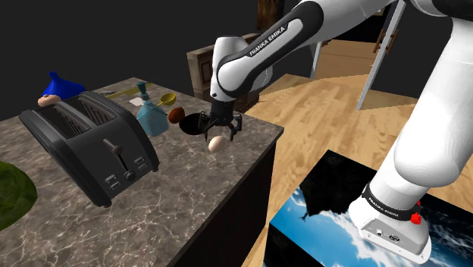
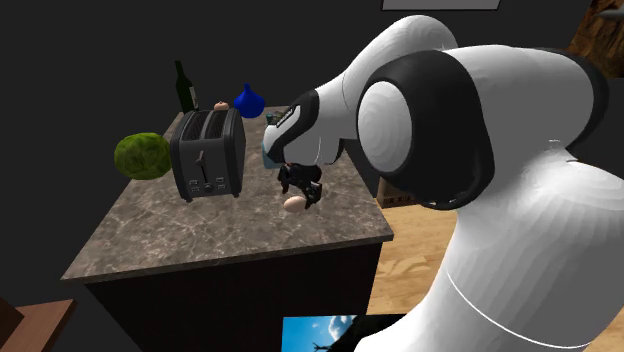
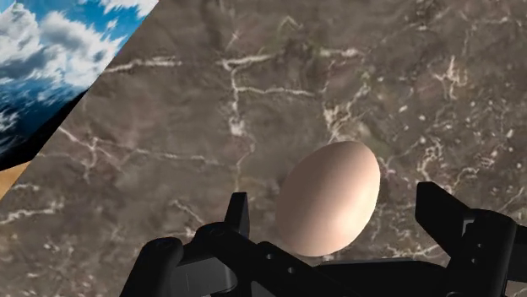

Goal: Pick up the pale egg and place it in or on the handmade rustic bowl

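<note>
Lying on its side near the bench (image 1: 189, 205) edge closest to the stand (image 1: 394, 227), one pale egg (image 1: 217, 142) slanted across the gap between the gripper (image 1: 220, 130) and its two spread fingers (image 3: 460, 236), untouched.

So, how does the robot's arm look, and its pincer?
The arm has rounded white shells with dark joints; one link bears dark lettering, "FRANKA EMIKA". Near its foot sits a small red button. The pincer is all black, with two blocky fingers.

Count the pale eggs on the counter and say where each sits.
1. The pale egg lies on the marbled counter between the open fingers; the toaster could hide others.
</note>
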Action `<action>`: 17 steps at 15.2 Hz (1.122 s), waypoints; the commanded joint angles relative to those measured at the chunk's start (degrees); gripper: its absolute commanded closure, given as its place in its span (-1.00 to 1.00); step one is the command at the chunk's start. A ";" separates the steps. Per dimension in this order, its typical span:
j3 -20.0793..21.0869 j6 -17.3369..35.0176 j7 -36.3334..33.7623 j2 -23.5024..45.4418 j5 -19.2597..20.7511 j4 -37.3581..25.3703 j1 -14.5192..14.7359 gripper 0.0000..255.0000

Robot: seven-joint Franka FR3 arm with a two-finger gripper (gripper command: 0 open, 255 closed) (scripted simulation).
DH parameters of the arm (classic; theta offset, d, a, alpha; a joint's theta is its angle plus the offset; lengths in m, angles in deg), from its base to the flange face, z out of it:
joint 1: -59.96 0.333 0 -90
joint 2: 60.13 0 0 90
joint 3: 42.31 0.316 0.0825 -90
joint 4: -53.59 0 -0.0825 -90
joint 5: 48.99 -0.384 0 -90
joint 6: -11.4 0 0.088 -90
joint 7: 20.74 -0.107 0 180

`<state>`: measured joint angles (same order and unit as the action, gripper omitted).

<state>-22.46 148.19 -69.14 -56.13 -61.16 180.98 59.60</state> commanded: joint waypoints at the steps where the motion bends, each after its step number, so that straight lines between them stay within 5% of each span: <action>1: 0.02 1.32 -0.59 1.59 0.40 -0.36 0.16 -1.00; 14: 0.10 4.63 -1.15 4.37 1.18 0.18 0.68 -1.00; 15: 0.10 4.63 -1.15 4.37 1.18 0.18 0.68 1.00; 17: 0.10 4.62 -1.15 4.37 1.18 0.18 0.68 1.00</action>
<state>-22.35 152.82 -70.30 -51.75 -59.98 181.16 60.28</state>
